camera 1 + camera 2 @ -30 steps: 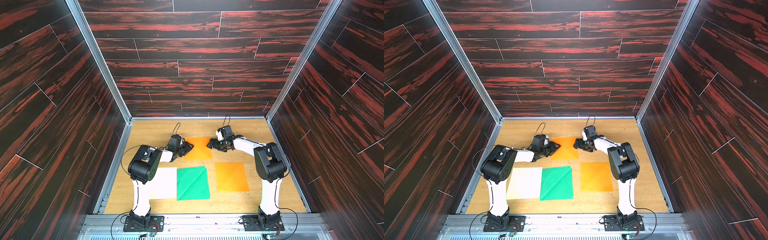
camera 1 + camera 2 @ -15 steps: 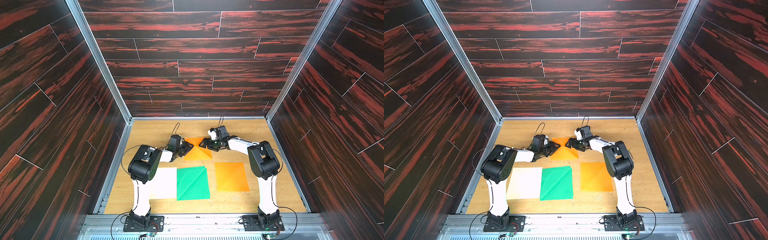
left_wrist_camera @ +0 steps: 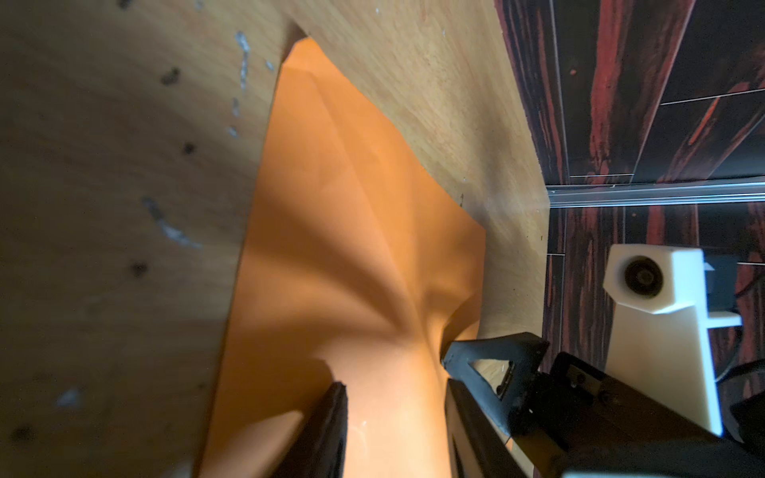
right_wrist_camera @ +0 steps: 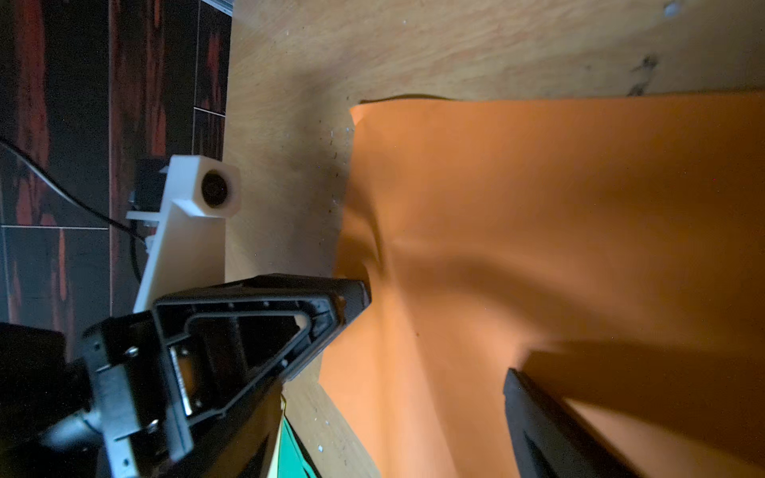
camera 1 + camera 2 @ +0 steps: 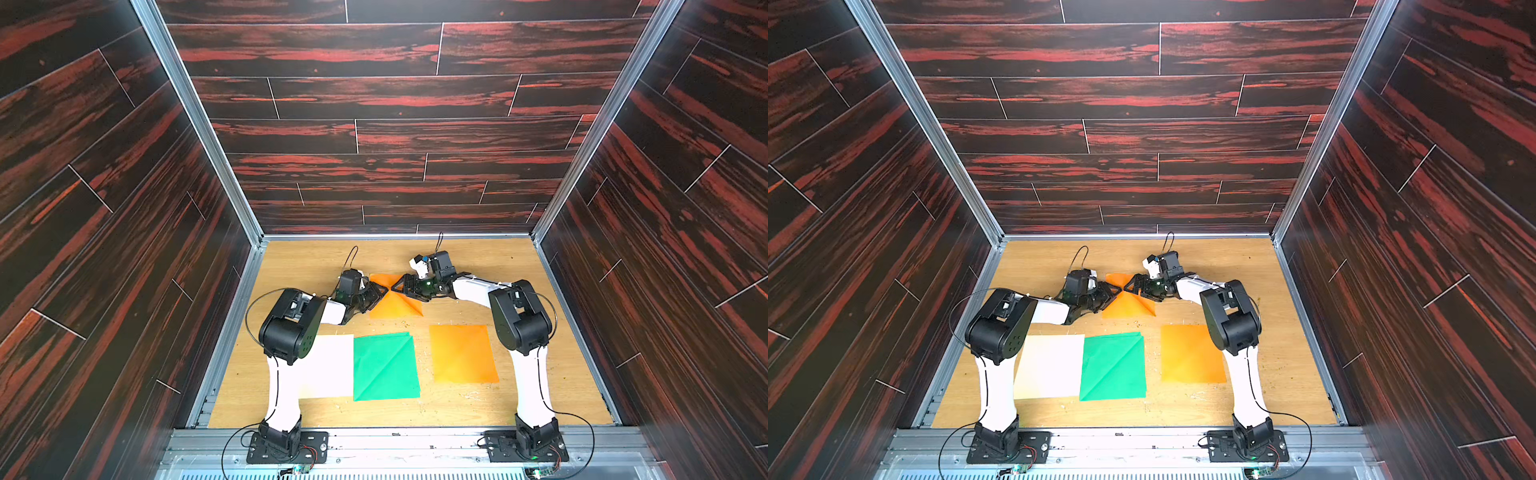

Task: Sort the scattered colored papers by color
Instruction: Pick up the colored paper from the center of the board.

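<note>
While both tools meet tip to tip over its puckered middle, the loose orange paper (image 5: 395, 306) lies just beyond the flat orange sheet (image 5: 462, 353), offset toward the left arm. Straddling the paper, the left tool (image 5: 379, 292) stands half apart. The right tool (image 5: 402, 287) gapes wide and, I judge, has the shorter carry to that sheet.

Tan wooden tabletop (image 5: 498, 266), dark red-streaked plank walls (image 5: 374, 133)

Top views bright and sharp, tabletop (image 5: 519, 270) evenly lit, walls (image 5: 395, 104) bowing at the edges. Wrist views dim and soft, dark shadows fanning across the orange paper (image 3: 352, 248).
</note>
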